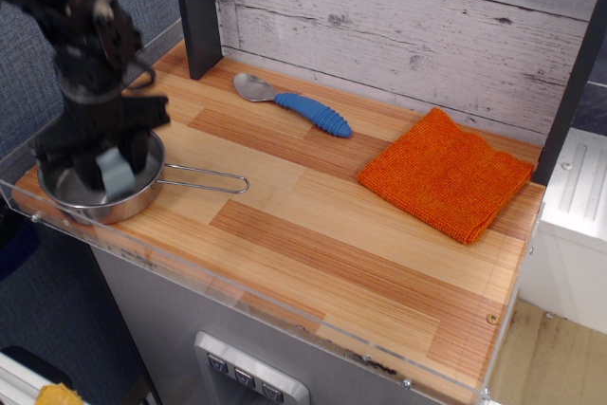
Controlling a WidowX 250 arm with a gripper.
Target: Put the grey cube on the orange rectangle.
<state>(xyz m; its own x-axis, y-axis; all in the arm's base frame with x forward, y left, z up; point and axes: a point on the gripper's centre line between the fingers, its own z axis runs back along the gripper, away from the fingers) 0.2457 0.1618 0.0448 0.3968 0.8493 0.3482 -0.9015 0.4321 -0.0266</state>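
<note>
Observation.image looks down at an angle on a wooden table (313, 225) with a clear plastic edge, backed by a wall of pale weathered planks. At the far left, the black tool (104, 166) is blurred with motion and sits over a steel pan (123, 198) whose thin wire handle points right across the wood. Its fingers close on the grey cube (116, 173), which shows as a pale blue-grey block between them, over the pan's bowl; whether the block is clear of the pan floor or touching it cannot be told through the blur. The orange rectangle (446, 173), a nubby woven cloth folded roughly square, lies flat well apart on the right side of the table, one corner pointing toward the wall and its right edge near a dark post. Between the two, toward the back, a spoon (294, 101) with a metal bowl and a ribbed blue handle lies on the wood, bowl end to the left. A dark upright post (197, 11) stands at the back left corner, behind the arm.
</note>
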